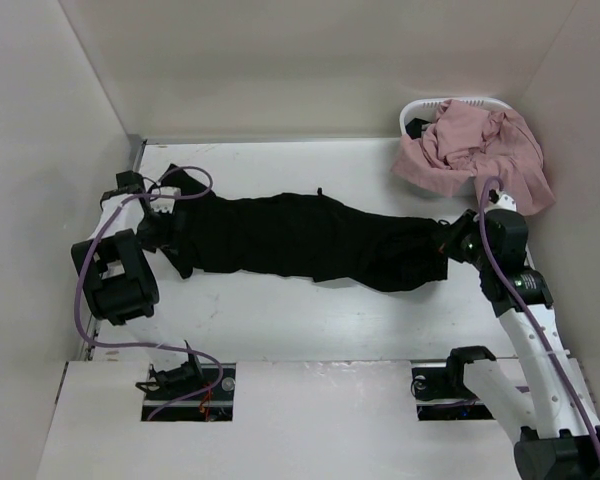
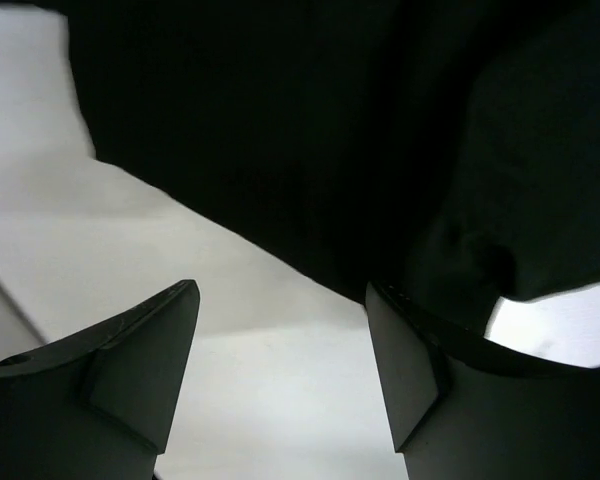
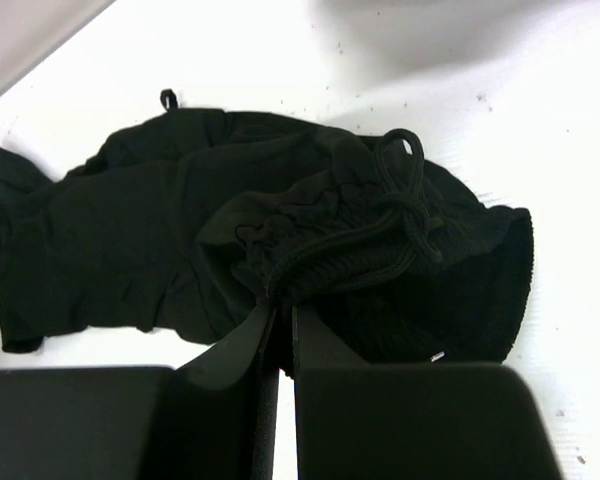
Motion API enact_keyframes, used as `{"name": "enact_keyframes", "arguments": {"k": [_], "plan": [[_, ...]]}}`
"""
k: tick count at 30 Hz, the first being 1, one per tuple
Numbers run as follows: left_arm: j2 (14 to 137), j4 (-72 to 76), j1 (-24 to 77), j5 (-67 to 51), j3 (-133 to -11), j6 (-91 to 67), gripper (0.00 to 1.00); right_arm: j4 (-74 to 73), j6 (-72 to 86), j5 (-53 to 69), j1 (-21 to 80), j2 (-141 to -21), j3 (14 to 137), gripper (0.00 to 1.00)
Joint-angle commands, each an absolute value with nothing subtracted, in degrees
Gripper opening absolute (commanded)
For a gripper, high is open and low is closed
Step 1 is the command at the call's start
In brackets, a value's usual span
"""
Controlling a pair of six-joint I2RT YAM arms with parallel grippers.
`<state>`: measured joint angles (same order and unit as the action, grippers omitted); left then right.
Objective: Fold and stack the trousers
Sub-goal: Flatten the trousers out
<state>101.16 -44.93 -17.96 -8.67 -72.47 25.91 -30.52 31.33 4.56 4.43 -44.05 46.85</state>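
Observation:
Black trousers (image 1: 300, 238) lie stretched left to right across the white table (image 1: 310, 320). My right gripper (image 1: 444, 240) is shut on the ribbed waistband with its drawstring (image 3: 400, 190) at the right end; the jaws pinch the fabric (image 3: 285, 300). My left gripper (image 1: 167, 232) is at the trousers' left end, its jaws open; the black cloth (image 2: 330, 130) lies just beyond the fingers (image 2: 400, 350) with bare table between them.
A white basket (image 1: 450, 108) at the back right holds pink clothing (image 1: 475, 150) that spills over its rim. White walls close in the table on the left, back and right. Purple cables run along the left arm.

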Motion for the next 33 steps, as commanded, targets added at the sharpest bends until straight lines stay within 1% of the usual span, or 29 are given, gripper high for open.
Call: {"name": "enact_keyframes", "arguments": {"k": [1,4,7,10,12,13,14,15,16,17,19,22,26,28,30,33], "plan": [[100.2,-51.3,-17.7,-12.6,-72.2,19.5,0.66,-25.9,32.2,2.9,3.7,-44.0,47.9,0.07],[97.9,-49.1,-17.1,-11.7,-67.3,22.2,0.65,-26.4,32.4,2.3,3.7,-44.8,49.7,0.08],[96.6,-45.4,-15.3,-8.9,-63.6,24.6,0.66,-26.6,32.4,1.9,3.6,-45.9,51.4,0.08],[97.9,-42.0,-11.9,-6.0,-60.8,26.0,0.66,-26.5,32.5,1.5,3.6,-46.6,52.6,0.08],[99.5,-38.7,-10.4,-4.1,-59.7,26.2,0.63,-26.2,32.5,1.4,3.9,-46.7,52.6,0.08],[100.3,-36.8,-10.2,-3.0,-59.5,25.9,0.59,-26.0,32.6,1.2,3.9,-46.7,52.4,0.08],[100.9,-36.6,-10.2,-2.9,-60.1,25.2,0.48,-25.9,32.7,1.1,3.9,-46.5,52.0,0.08],[101.2,-36.5,-10.2,-3.1,-61.1,24.4,0.30,-25.8,32.7,1.3,3.6,-46.4,51.7,0.08],[101.0,-36.0,-10.5,-3.1,-61.8,23.9,0.15,-25.7,32.6,1.5,3.4,-46.3,51.4,0.07],[100.2,-35.3,-10.9,-3.1,-62.6,23.7,0.07,-25.3,32.3,1.9,2.9,-46.4,51.2,0.07],[97.5,-33.4,-13.3,-2.5,-64.4,25.0,0.00,-24.7,31.5,3.0,1.6,-47.5,51.8,0.06],[94.0,-32.4,-18.7,-1.1,-71.4,30.6,0.00,-23.9,29.7,7.0,-0.7,-51.7,56.8,0.05],[93.0,-35.3,-24.7,1.8,-84.3,42.3,0.00,-23.8,27.1,12.2,-3.3,-57.3,70.2,0.05],[92.4,-36.4,-27.5,2.2,-88.2,47.2,0.00,-23.9,27.1,14.4,-4.4,-58.0,75.3,0.05],[91.1,-37.1,-29.7,2.5,-89.3,51.6,0.00,-24.6,27.5,16.5,-5.5,-56.5,76.1,0.06],[86.9,-36.4,-31.5,2.5,-84.0,56.7,0.02,-26.7,29.1,17.7,-7.2,-51.2,69.5,0.07]]}}
